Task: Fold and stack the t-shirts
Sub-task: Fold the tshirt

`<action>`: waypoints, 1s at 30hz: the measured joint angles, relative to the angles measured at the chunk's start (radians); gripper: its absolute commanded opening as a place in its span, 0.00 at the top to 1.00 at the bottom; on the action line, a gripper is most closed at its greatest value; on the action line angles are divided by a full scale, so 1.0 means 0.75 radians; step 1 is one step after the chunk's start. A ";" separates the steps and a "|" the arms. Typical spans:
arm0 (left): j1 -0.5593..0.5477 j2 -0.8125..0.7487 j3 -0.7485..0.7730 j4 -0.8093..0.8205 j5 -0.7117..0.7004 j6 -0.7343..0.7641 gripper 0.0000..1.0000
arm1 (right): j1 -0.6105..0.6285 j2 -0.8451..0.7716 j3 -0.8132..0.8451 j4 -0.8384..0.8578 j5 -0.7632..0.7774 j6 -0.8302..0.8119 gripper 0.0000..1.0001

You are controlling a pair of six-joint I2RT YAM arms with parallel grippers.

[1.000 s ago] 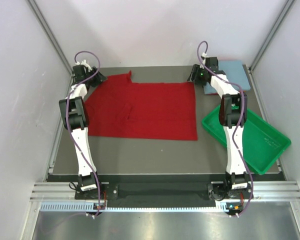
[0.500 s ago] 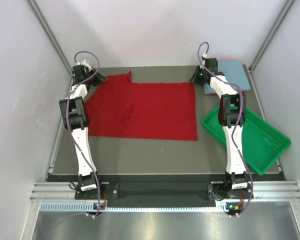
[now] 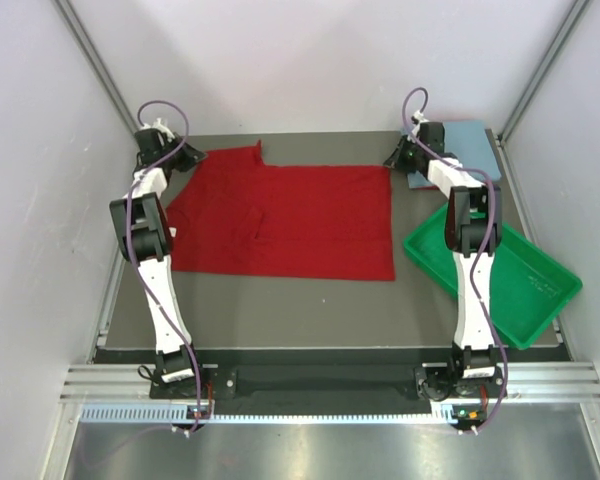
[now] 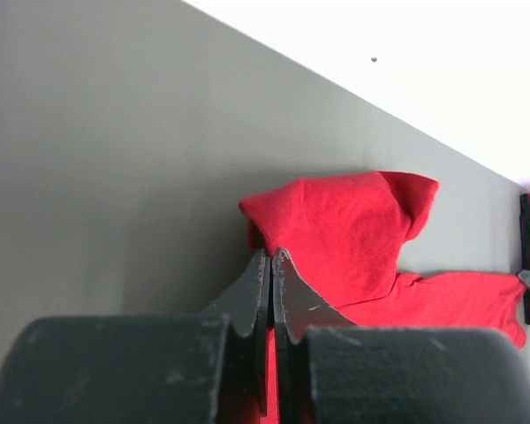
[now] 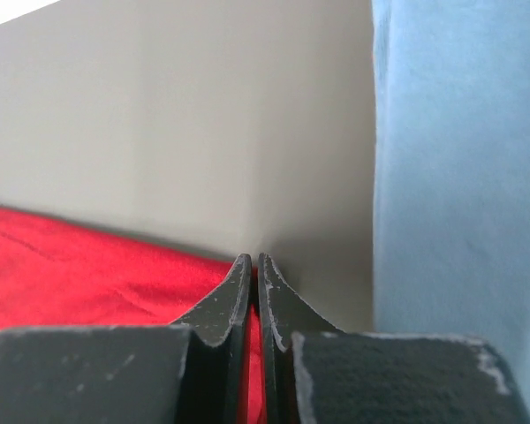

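White walls enclose the dark grey desk (image 3: 280, 310). The plain red cloth t-shirt (image 3: 300, 220) lies spread flat across its middle. The light blue cloth t-shirt (image 3: 470, 140) sits at the far right corner, and the green plastic tray (image 3: 510, 280) lies nearer you on the right. Expect the red garment to be light, limp and quick to sag, so you should carry it by its two far corners. The left hand (image 4: 271, 261) is pinched closed on the far left sleeve. The right hand (image 5: 252, 263) is pinched closed on the far right corner, just beside the blue cloth.
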 measured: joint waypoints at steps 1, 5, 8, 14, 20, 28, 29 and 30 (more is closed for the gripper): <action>0.005 -0.005 0.000 0.001 0.001 -0.001 1.00 | -0.002 -0.015 -0.029 0.024 -0.007 -0.001 1.00; 0.020 -0.013 -0.001 0.001 0.020 -0.005 1.00 | -0.002 -0.102 -0.162 0.112 -0.016 -0.012 1.00; 0.025 -0.027 -0.023 -0.010 0.031 -0.002 1.00 | 0.003 -0.175 -0.255 0.182 -0.023 -0.025 1.00; 0.032 -0.118 -0.134 -0.024 0.037 0.016 1.00 | 0.019 -0.313 -0.418 0.306 -0.035 -0.038 1.00; 0.053 -0.229 -0.244 -0.027 0.051 0.042 1.00 | 0.022 -0.415 -0.568 0.344 -0.062 -0.042 1.00; 0.077 -0.407 -0.490 -0.028 0.044 0.090 1.00 | 0.032 -0.548 -0.767 0.380 -0.072 -0.045 1.00; 0.078 -0.424 -0.516 -0.026 0.036 0.095 1.00 | 0.035 -0.562 -0.787 0.384 -0.072 -0.045 1.00; 0.080 -0.444 -0.544 -0.028 0.033 0.098 1.00 | 0.038 -0.576 -0.809 0.390 -0.072 -0.046 1.00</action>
